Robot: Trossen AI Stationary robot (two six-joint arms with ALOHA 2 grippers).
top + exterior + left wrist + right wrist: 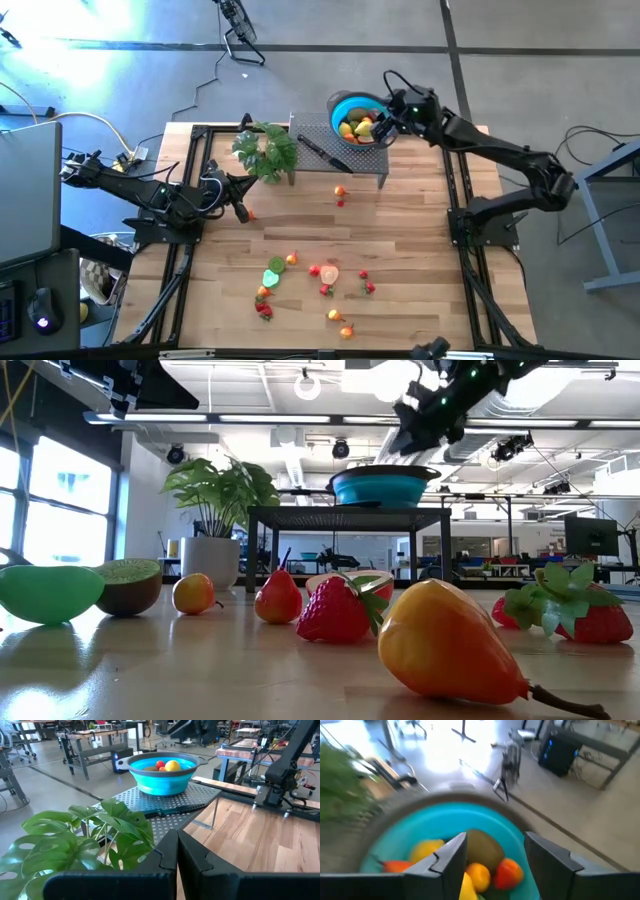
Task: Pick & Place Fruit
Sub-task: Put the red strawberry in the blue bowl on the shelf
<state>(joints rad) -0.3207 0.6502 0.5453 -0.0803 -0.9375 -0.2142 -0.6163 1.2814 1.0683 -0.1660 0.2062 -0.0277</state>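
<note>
The right gripper (495, 857) hangs with fingers apart and empty over the blue bowl (345, 105) of fruit (358, 127) on the perforated stand (365, 160) far centre; a knife (322, 153) lies beside it, a leafy plant (266, 150) left, where the left gripper (176, 855) waits closed; more fruit (320, 272) lies scattered near

Several toy fruits (358, 127), among them a yellow lemon, a brown kiwi and red and orange pieces, lie piled in the upper centre of the high view. Two small red-orange ones (341, 193) sit mid-frame. The rest (320, 285) lie scattered across the lower centre: strawberries, a green piece, orange ones, perhaps a halved kiwi.
</note>
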